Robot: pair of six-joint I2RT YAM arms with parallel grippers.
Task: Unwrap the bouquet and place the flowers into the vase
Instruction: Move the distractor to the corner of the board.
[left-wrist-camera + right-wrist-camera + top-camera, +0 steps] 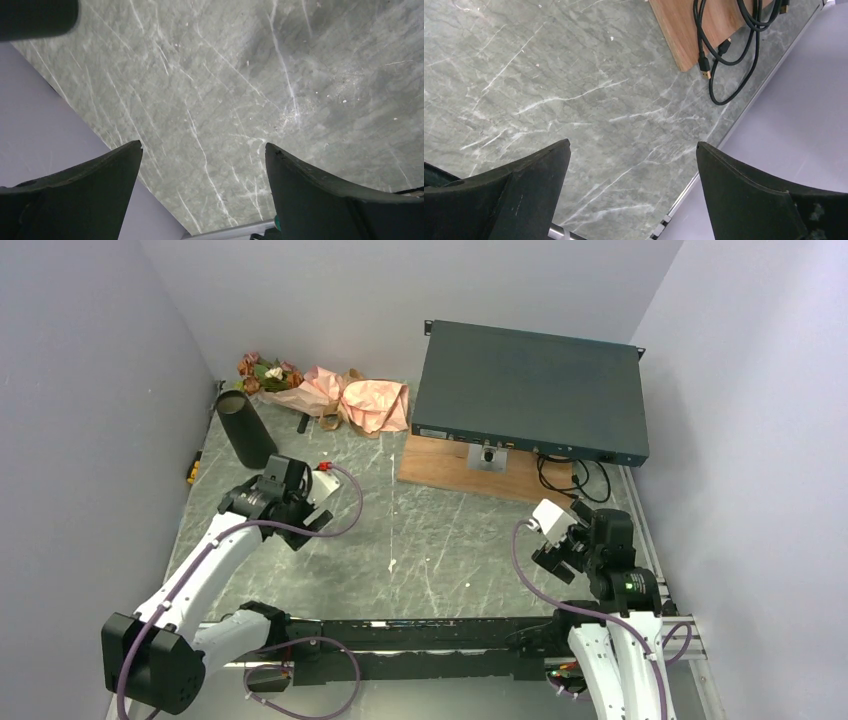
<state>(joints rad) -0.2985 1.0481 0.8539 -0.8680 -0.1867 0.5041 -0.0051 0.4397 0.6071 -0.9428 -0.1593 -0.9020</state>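
Left gripper [202,150] hung over the grey marble table [450,540], jaws spread wide, nothing between them. Right gripper [631,145], same story on the near right: fingers well apart, empty, over bare marble, with a loop of black cables [724,50] and the corner of a wooden board [684,30] beyond it. The bouquet [320,390] lay at the far left against the back wall, roses at its left end, crinkled pink paper bunched to the right. The black vase [245,427] stood just nearer than the roses, close to the left wall, a little beyond my left gripper. The dark grey rack box [530,390] sat on the board, far right.
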